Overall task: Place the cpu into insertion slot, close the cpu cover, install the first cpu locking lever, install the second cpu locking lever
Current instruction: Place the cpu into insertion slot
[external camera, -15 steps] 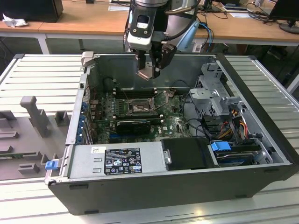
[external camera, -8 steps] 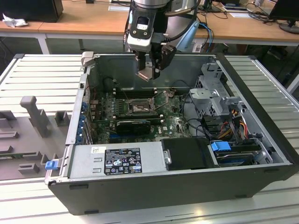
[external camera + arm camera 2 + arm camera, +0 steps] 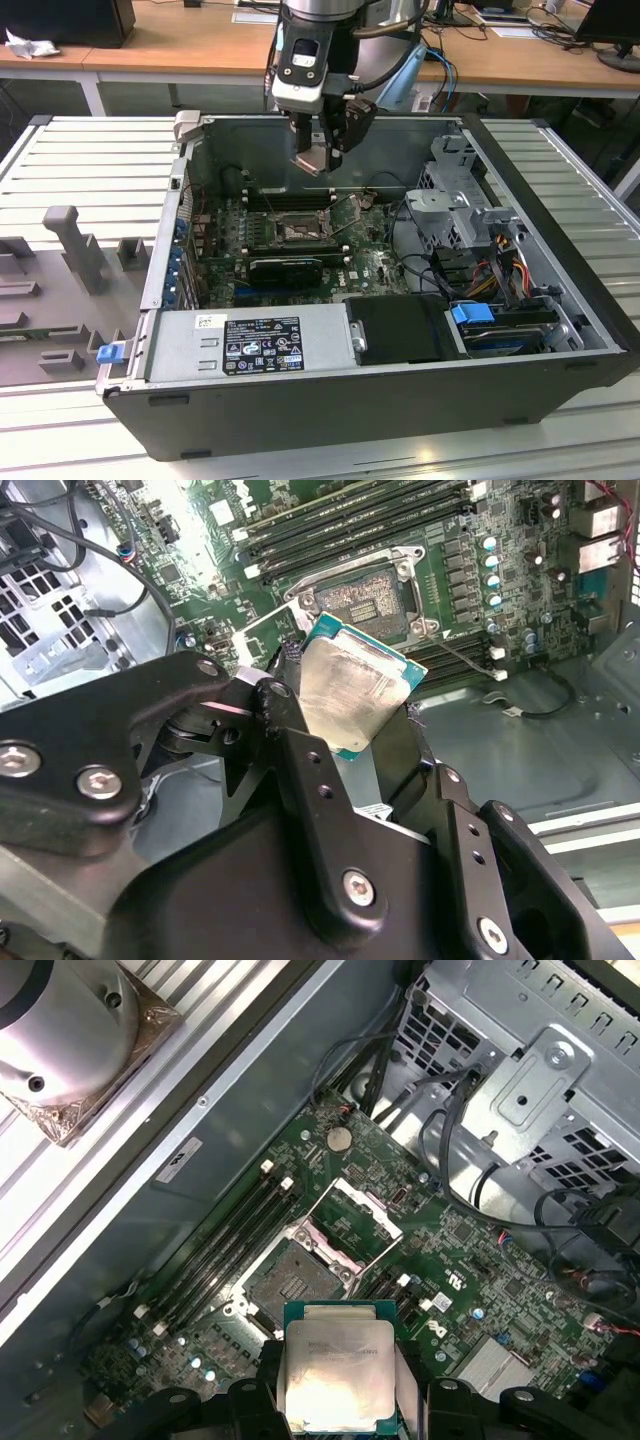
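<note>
The pincer (image 3: 340, 1405) pinched the cpu (image 3: 338, 1365) above the empty insertion slot (image 3: 290, 1278), cpu cover (image 3: 368, 1207) raised open beside it; no step finished.

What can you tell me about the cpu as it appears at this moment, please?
The cpu is a flat square chip: a smudged silvery-tan metal lid on a teal-green board that rims it. The gripper is shut on it by opposite edges and holds it in the air above the motherboard, apart from the uncovered insertion slot below. Nothing else touches it.
</note>
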Robot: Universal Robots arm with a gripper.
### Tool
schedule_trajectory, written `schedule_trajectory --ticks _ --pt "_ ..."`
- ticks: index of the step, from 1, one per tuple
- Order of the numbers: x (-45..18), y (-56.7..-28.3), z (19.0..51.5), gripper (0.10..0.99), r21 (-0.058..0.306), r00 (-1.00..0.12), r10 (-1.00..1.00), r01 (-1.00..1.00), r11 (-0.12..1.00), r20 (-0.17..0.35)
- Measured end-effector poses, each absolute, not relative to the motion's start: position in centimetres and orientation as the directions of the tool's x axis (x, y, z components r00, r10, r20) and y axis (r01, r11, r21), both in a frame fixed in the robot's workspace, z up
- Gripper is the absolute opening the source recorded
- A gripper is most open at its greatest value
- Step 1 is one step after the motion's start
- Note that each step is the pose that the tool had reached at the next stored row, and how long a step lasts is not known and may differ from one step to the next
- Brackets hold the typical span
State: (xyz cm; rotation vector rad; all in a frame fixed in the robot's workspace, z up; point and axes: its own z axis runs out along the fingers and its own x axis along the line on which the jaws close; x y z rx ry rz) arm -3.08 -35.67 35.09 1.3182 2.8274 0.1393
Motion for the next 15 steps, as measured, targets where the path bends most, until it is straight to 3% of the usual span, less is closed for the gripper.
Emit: schedule_trajectory --ticks 6,15 --pt "-3.09 -35.67 34.98 0.525 0.089 -0.604 0.796 0.795 0.601 0.021" --pt "-3.08 -35.67 34.81 0.525 0.089 -0.461 0.887 0.885 0.457 0.021"
